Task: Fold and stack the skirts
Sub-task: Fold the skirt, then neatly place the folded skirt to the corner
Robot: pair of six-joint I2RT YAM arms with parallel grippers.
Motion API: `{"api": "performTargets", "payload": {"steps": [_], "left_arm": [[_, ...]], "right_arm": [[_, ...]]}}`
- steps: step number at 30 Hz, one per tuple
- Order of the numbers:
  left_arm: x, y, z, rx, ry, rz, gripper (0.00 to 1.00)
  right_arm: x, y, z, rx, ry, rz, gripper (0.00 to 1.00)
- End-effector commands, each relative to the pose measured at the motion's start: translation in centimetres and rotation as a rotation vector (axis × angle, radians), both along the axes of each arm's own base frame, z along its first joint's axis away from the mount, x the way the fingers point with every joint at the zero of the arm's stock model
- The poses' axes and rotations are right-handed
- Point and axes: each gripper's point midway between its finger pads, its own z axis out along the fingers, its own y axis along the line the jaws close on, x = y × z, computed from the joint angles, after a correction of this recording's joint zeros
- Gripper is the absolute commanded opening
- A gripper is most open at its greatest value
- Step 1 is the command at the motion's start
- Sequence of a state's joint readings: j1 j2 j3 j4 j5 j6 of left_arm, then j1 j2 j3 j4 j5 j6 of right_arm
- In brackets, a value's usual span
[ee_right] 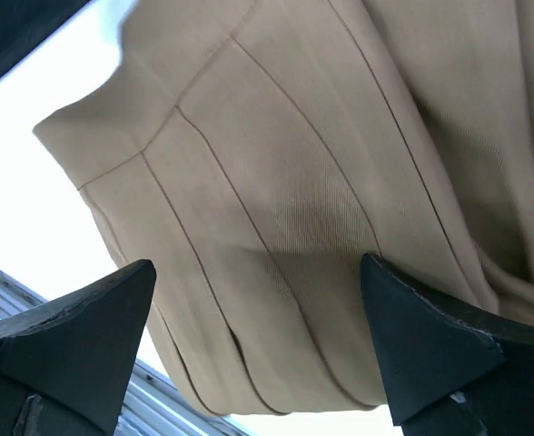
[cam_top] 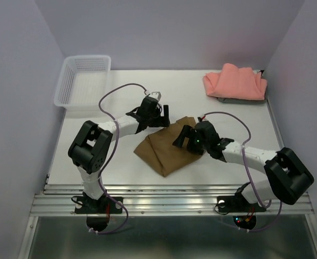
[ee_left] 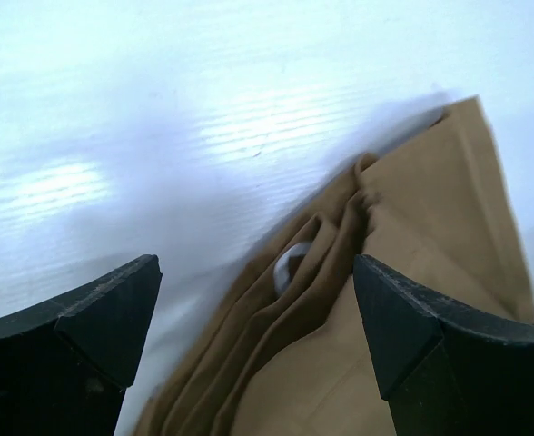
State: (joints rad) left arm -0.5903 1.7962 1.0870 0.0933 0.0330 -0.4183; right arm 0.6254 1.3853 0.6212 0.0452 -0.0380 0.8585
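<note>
Left pincer [cam_top: 159, 117] comes first after the white mesh basket [cam_top: 63, 83] in the far-left corner of the table [cam_top: 131, 172]. Its jaws are apart with nothing between them. It sits at the far edge of the olive-brown skirt [cam_top: 166, 154]. In the left wrist view, both fingers [ee_left: 103, 318] frame bunched pleats of that skirt [ee_left: 430, 227], with bare table beyond. A small pale round bit [ee_left: 293, 264] shows among the folds; can't tell what it is.

Olive-brown skirt lies mid-table between the two arms. It's roughly folded, with one corner pointing toward the near edge.

Right pincer [cam_top: 181, 138] is over the skirt's right side, jaws also spread and gripping nothing. The right wrist view shows flat stitched pleats [ee_right: 294, 136] filling the gap between the fingers [ee_right: 85, 336]. Can't tell if the tips touch the cloth.

Salmon-pink skirt [cam_top: 234, 81] is in the far-right corner, folded, well apart from both arms. It rests on the grey skirt [cam_top: 235, 100], of which only a sliver shows along the near side.
</note>
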Motion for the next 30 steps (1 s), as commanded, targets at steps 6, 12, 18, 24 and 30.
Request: {"api": "performTargets", "payload": {"steps": [6, 12, 18, 24, 30], "left_arm": [[4.6, -2.3, 9.7, -0.114, -0.220, -0.031, 0.99], [4.1, -0.2, 14.2, -0.118, -0.298, 0.015, 0.99], [1.0, 2.9, 13.4, -0.106, -0.273, 0.100, 0.99], [-2.6, 7.1, 9.6, -0.024, -0.211, 0.192, 0.99], [-3.8, 7.7, 8.3, -0.039, -0.175, 0.208, 0.99]], "right_arm": [[2.5, 1.9, 8.3, 0.107, -0.244, -0.068, 1.00], [5.0, -1.3, 9.2, -0.379, -0.393, 0.121, 1.00], [5.9, -5.6, 6.0, -0.590, -0.295, 0.176, 1.00], [3.8, -4.7, 3.2, -0.632, -0.280, 0.488, 1.00], [3.9, -5.2, 1.0, -0.716, -0.303, 0.596, 1.00]]}}
